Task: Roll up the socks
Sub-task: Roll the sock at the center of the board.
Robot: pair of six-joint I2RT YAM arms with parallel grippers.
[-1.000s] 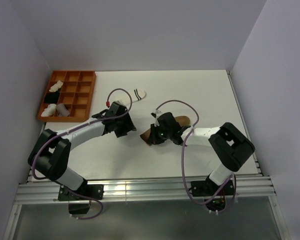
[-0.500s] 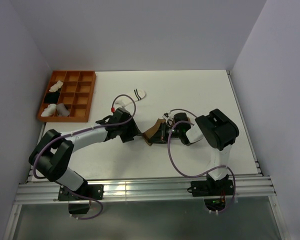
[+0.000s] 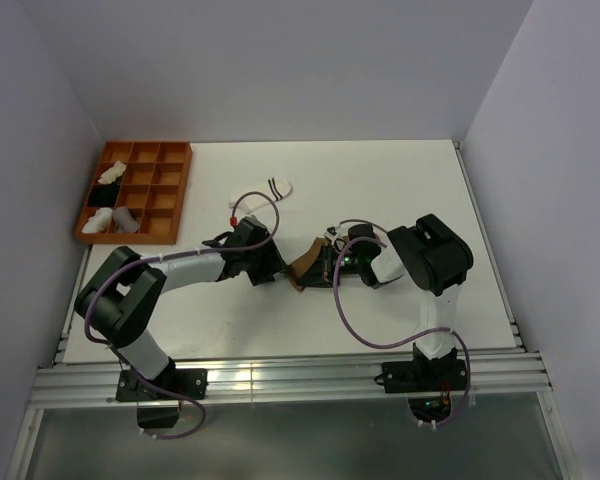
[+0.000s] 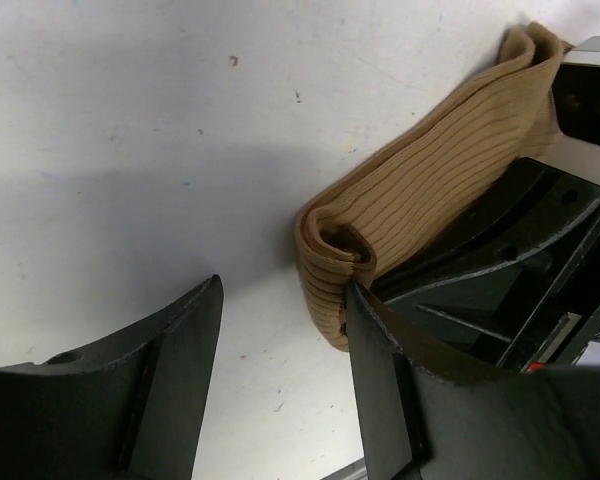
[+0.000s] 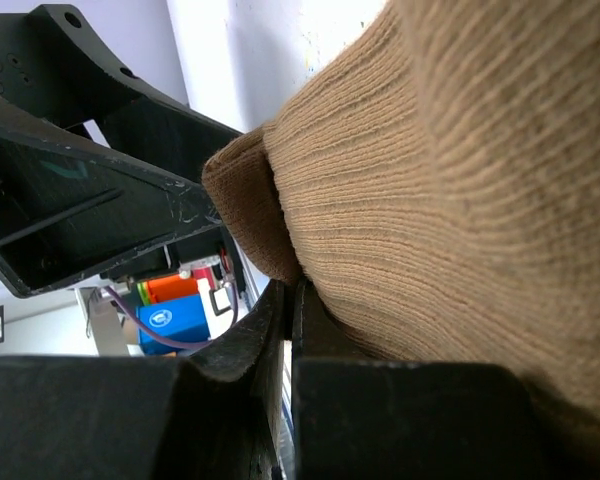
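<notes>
**Left gripper closing in on the rolled sock**

Since a second ago, the left gripper (image 4: 283, 300) is sliding rightward across the white table (image 3: 400, 180) and is now sitting right beside the tan-brown ribbed fabric sock (image 4: 420, 190). The right arm is folding in tight over the same second, its elbow swinging toward the middle of the table. The sock, lying long and flat back then, is now bunching into a short, raised fold between the two grippers.

In the left wrist view, the left gripper is holding its jaws apart, with the sock's end partly showing between them. One of its fingers (image 4: 375, 370) is standing just against the sock's curled, rolled-over end, and the sock is reaching partly into the gap.

The right gripper (image 5: 288, 300) is pressing its fingers together, and the sock's edge is running into the seam between them, so it is clamping on the fabric. The sock is tilting up on edge against that gripper's black body.

Farther back, the short white fabric sock with dark stripes (image 3: 279, 186) is lying well apart from both grippers. The orange compartment tray (image 3: 130, 238) is sitting at the table's left side.
</notes>
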